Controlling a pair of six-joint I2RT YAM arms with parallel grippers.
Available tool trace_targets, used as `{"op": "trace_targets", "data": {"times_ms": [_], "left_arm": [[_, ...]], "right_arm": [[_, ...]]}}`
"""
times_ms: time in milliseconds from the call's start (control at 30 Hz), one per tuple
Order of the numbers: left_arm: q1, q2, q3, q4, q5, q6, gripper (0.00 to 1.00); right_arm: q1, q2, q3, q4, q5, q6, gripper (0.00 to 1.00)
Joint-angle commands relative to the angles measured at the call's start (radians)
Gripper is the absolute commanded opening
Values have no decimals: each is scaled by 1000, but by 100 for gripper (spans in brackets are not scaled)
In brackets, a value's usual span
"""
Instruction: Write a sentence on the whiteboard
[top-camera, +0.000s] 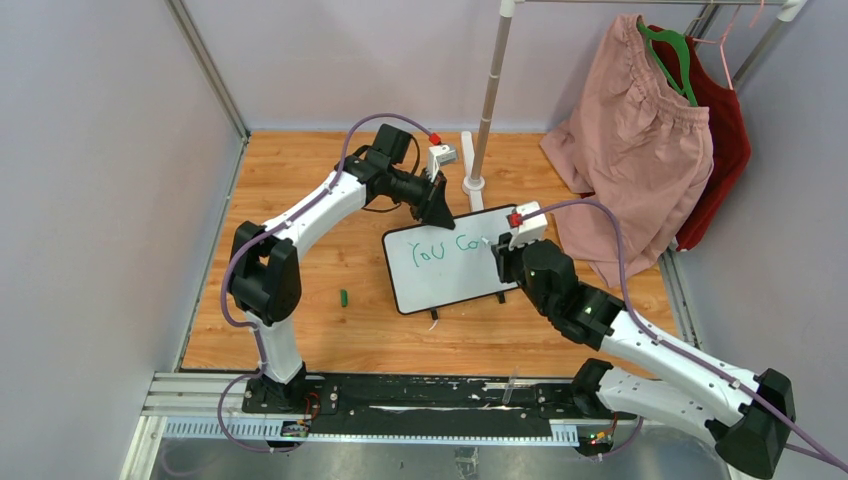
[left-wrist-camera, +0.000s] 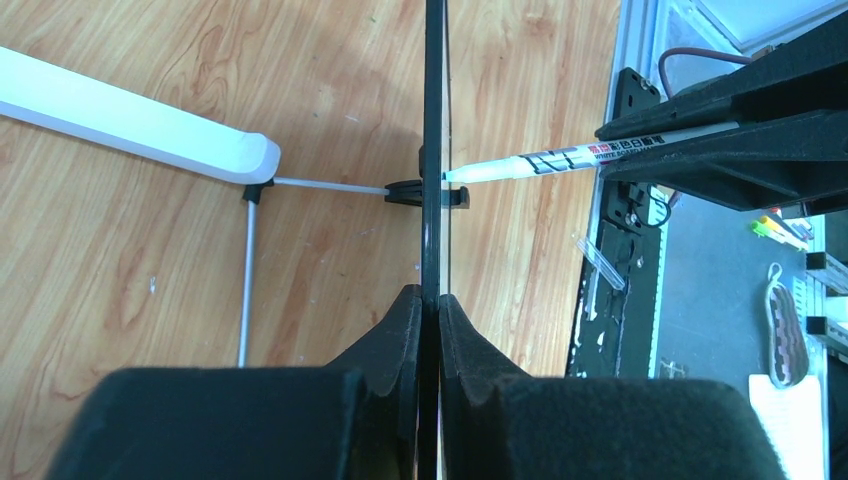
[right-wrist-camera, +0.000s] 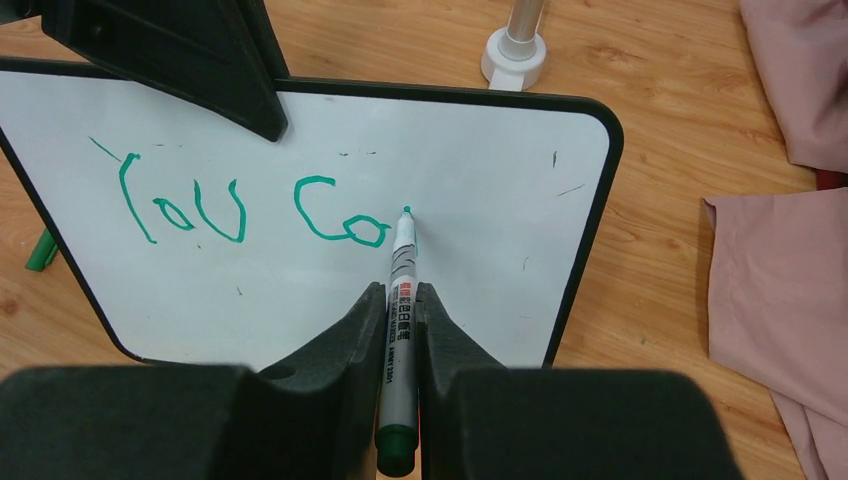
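My left gripper (left-wrist-camera: 432, 300) is clamped on the whiteboard (right-wrist-camera: 480, 150) at its top edge. My right gripper (right-wrist-camera: 400, 295) pinches the marker (right-wrist-camera: 403, 250). Just ahead of its fingers lies the sentence (right-wrist-camera: 238, 215), reading "You Co", with the tip seemingly touching beside the last letter.

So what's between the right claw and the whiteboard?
A marker, gripped by the right claw, its tip touching the whiteboard; the right wrist view shows it.

You had the black-framed whiteboard (top-camera: 450, 285) standing on its feet mid-table, and its green sentence (right-wrist-camera: 240, 212) read only "YoU Co".
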Motion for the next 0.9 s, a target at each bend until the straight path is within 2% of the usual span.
{"op": "trace_targets", "data": {"times_ms": [0,867], "left_arm": [[-5,-35,-13,-13,5,-7,0],[-4,-32,-10,-9,-2,-11,0]], "right_arm": [[-34,5,34,31,28,-13,0],[-67,-81,-39,-33,-8,16,0]]}}
